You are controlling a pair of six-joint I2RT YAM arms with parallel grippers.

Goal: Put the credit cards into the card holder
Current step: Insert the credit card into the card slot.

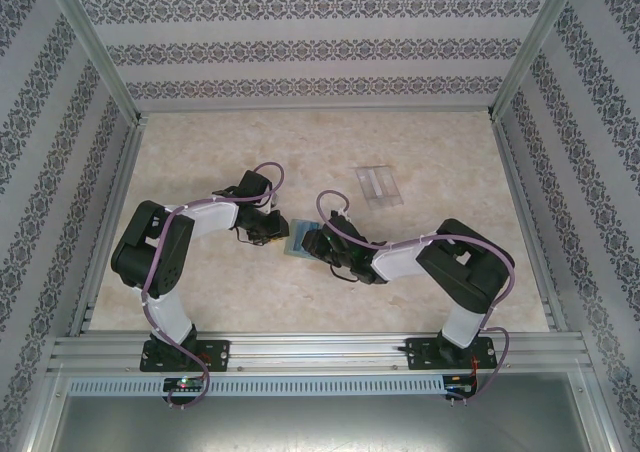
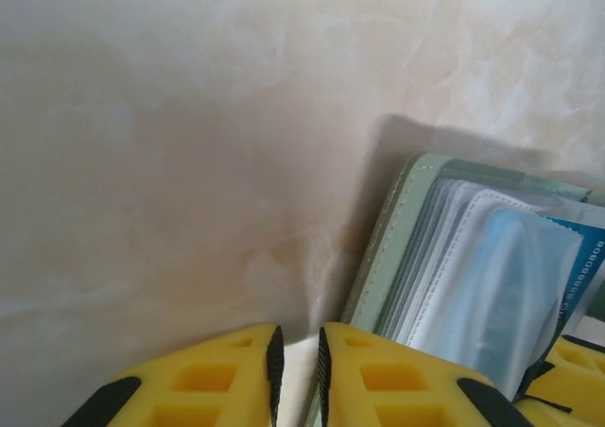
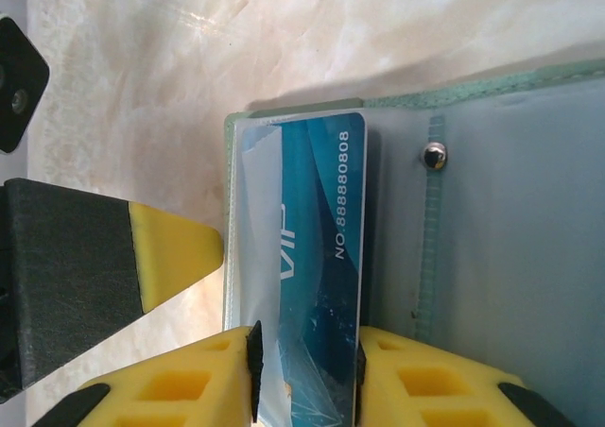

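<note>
Right claw (image 3: pixel 304 344) straddles the blue plastic VIP card (image 3: pixel 321 219) entering the grey-green bifold wallet (image 3: pixel 510 257), grip unclear, likewise left claw (image 2: pixel 298 351); next nudge looks to be toward nine o'clock.

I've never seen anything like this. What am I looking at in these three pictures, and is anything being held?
These are two robot arms bolted to the near edge of a table, each ending in a two-finger gripper. The wide picture comes from a fixed camera above and behind them. The other two come from small cameras on the wrists, so the yellow fingers at their bottom edges are the arms' own. On the table lie an open green wallet with clear sleeves and, farther back, a clear box. The left gripper has its fingers nearly together at the wallet's edge. The right gripper has its fingers either side of a blue card marked VIP, which lies on the wallet, partly under a sleeve. Whether either gripper is actually squeezing, I cannot tell.
</note>
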